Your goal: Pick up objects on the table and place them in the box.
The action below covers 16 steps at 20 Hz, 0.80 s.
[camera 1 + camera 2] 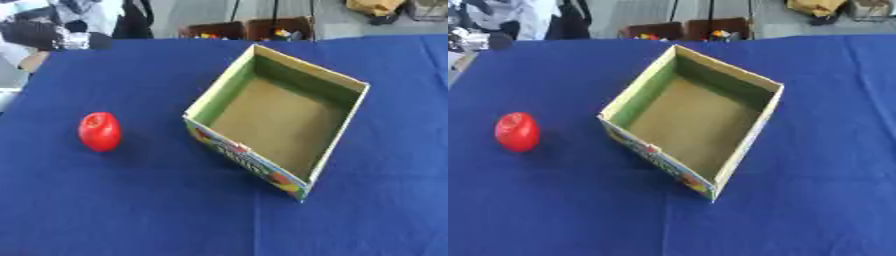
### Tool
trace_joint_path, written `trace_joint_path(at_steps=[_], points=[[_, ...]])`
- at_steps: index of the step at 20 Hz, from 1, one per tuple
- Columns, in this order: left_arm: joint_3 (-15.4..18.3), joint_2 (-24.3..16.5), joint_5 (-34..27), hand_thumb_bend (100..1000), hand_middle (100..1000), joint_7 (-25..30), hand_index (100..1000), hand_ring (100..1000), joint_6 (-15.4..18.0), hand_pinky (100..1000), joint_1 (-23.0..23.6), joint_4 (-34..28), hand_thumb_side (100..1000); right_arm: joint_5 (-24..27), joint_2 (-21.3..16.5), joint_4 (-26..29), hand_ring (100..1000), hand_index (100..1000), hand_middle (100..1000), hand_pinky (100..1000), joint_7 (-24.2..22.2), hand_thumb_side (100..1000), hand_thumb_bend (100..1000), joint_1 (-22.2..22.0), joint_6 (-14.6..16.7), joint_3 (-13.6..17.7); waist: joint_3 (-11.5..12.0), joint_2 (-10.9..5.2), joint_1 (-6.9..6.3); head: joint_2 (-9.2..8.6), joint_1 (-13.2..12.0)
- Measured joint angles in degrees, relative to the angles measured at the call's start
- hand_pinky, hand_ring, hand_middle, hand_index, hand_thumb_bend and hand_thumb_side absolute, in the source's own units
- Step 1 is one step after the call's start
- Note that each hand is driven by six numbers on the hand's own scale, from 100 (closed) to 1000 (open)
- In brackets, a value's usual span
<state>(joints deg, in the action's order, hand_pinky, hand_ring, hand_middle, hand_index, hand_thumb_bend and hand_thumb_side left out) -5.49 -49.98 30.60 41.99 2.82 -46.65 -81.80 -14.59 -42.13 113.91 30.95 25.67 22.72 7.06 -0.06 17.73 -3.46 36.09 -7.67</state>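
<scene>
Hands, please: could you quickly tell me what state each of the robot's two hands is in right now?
Left hand: cannot be made out in either eye view, so its state cannot be told.
Right hand: not in view; cannot be told.

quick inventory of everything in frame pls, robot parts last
red object: 1, red, rounded, on the cloth to the left of the box, apart from it
box: 1, open-topped cardboard, brown floor, greenish inner walls, colourful print on the near outer wall; centre-right of the table, set askew, nothing inside
table cloth: 1, dark blue, covers the whole table
brown crates: 2, brown, beyond the far table edge, small colourful items inside that I cannot make out
yellow item: 1, yellow, on the floor at top right, cannot tell what it is
dark and light shapes: beyond the far left corner, cannot make out
robot hands: left one cannot be made out; right one not in view
</scene>
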Motion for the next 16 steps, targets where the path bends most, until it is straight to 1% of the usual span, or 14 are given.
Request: trace_joint_path(at_steps=[1,3,5,8,9,10,12,14,15,16], points=[[-0.3,0.4,0.0,752,964,1.3,1000,806,-0.1,558,-0.3,0.7,771,0.0,0.0,0.0,755,835,753,739,-0.1,1000,100,0.0,0.0,0.0,0.0,0.0,-0.06,-0.13,-0.1],[-0.8,1.1,0.1,750,971,3.5,1000,805,-0.3,555,-0.6,1.8,743,0.1,0.0,0.0,755,835,753,739,-0.2,1000,100,0.0,0.0,-0.1,0.0,0.0,-0.2,-0.39,-0.2],[-1.4,1.7,0.4,713,989,5.3,1000,844,-0.8,594,-0.9,2.7,697,0.1,0.0,0.0,755,835,753,739,-0.2,1000,100,0.0,0.0,-0.1,-0.1,0.0,-0.26,-0.43,-0.3],[-2.3,2.6,1.9,653,1000,7.9,1000,855,-1.6,596,-1.5,4.4,644,0.1,0.0,0.0,755,835,753,739,-0.2,1000,100,0.0,0.0,-0.1,-0.3,0.0,-0.26,-0.47,-0.5],[-2.6,2.7,2.7,648,1000,8.5,1000,856,-1.8,598,-1.7,4.9,640,0.1,0.0,0.0,755,835,753,739,-0.2,1000,100,0.1,0.0,-0.1,-0.3,0.0,-0.26,-0.49,-0.7],[-3.0,2.9,3.4,578,1000,9.0,1000,855,-1.9,587,-1.8,5.5,603,0.1,0.0,0.0,755,835,753,739,-0.2,1000,100,0.1,0.0,-0.1,-0.4,0.0,-0.26,-0.57,-0.8],[-3.9,3.3,4.2,526,998,9.5,1000,837,-2.0,565,-1.8,6.6,577,0.1,0.0,0.0,755,835,753,739,-0.3,1000,100,0.1,0.1,-0.1,-0.6,0.0,-0.26,-0.82,-0.9],[-4.7,3.7,4.2,498,1000,9.7,1000,834,-2.0,566,-1.8,7.6,568,0.2,0.0,0.0,755,835,753,739,-0.3,1000,100,0.1,0.1,-0.1,-0.6,0.0,-0.26,-0.88,-1.0],[-5.0,3.7,4.1,499,1000,9.8,1000,836,-2.0,570,-1.8,7.9,565,0.2,0.0,0.0,755,835,753,739,-0.3,1000,100,0.1,0.1,-0.1,-0.6,0.0,-0.26,-0.88,-1.0],[-5.3,3.7,4.1,435,1000,9.8,1000,843,-1.9,584,-1.7,8.1,552,0.2,0.0,0.0,755,835,753,740,-0.3,1000,100,0.1,0.1,-0.1,-0.6,0.0,-0.26,-0.88,-1.0]])
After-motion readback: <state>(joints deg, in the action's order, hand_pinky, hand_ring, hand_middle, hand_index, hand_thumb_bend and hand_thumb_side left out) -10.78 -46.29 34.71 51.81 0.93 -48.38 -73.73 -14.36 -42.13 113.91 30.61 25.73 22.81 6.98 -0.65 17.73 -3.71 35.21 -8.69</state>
